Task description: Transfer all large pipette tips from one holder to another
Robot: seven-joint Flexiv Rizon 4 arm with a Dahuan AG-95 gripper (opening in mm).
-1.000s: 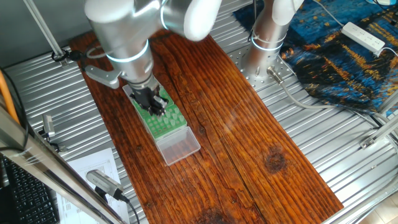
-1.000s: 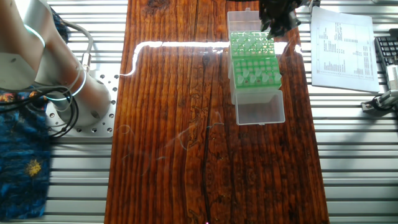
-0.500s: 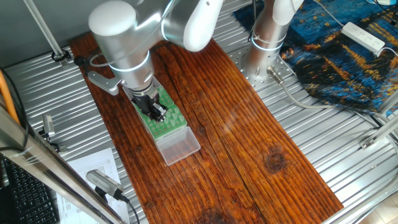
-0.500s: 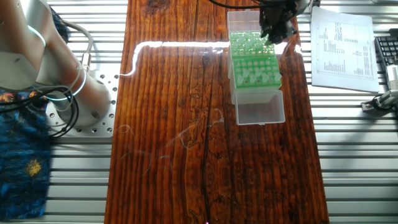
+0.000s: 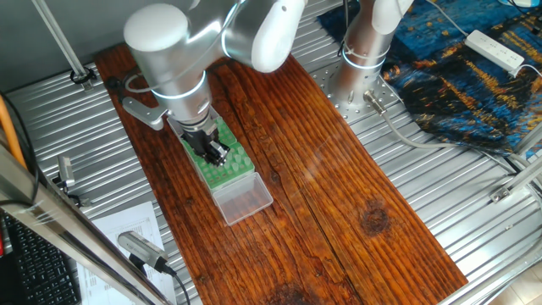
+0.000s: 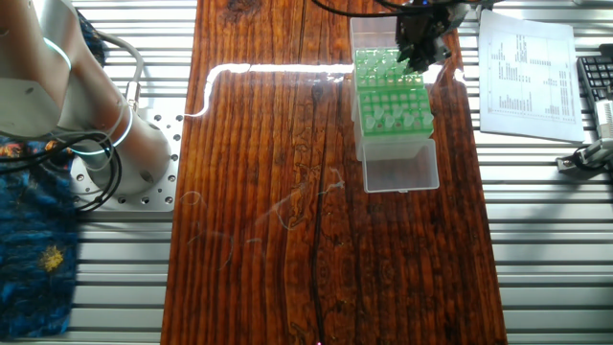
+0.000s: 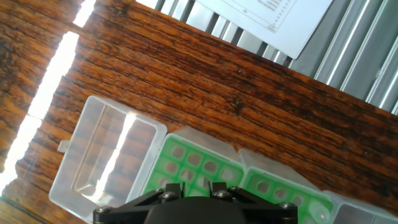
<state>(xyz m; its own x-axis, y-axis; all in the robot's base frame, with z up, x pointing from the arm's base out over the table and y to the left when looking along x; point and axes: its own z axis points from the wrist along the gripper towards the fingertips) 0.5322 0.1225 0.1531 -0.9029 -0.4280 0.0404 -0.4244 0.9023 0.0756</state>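
We see the black two-finger end effector (image 6: 419, 59) low over the green plastic tip racks (image 6: 393, 101) on the dark wooden worktop (image 6: 278, 192), where the pale-green pipette tips (image 6: 400, 118) stand. Whether it grips one, we cannot tell. Next probably calls for lining up and lowering to a tip.

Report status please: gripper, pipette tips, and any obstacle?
Gripper low over the green rack, jaw state unclear. Pipette tips sitting in the rack. Nothing seen blocking.
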